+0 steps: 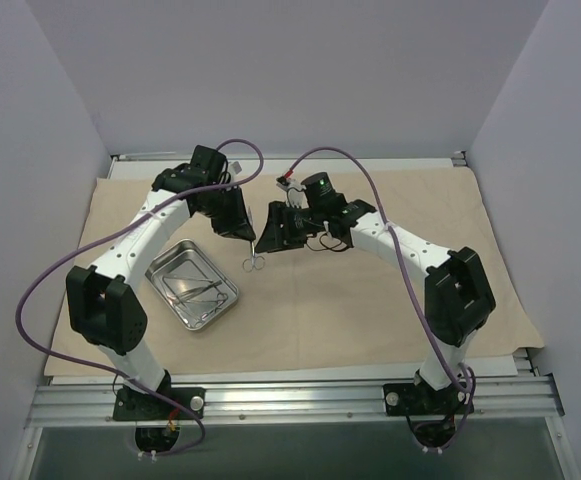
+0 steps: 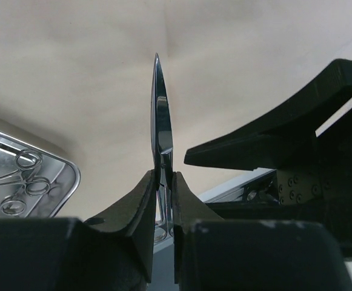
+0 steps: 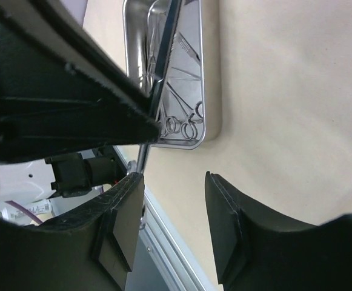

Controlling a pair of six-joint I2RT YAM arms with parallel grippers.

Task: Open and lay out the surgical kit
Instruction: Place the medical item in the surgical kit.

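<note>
Observed: left hand (image 2: 162, 200) clamped on scissors (image 2: 162, 121), above cloth (image 1: 370, 300); right hand (image 3: 174, 200) jaws apart, empty, scissors just beside its finger (image 3: 124, 212); tray (image 1: 205, 312) near left hand. Advise: centre scissors between jaws before closing.

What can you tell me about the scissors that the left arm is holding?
The scissors are slim, shiny steel; the top view shows two ring handles at their near end. The left end effector is shut on them, pressing both flat sides. From the left wrist they appear edge-on, narrowing to a point, over the beige cloth. The open right end effector is close beside them.
</note>
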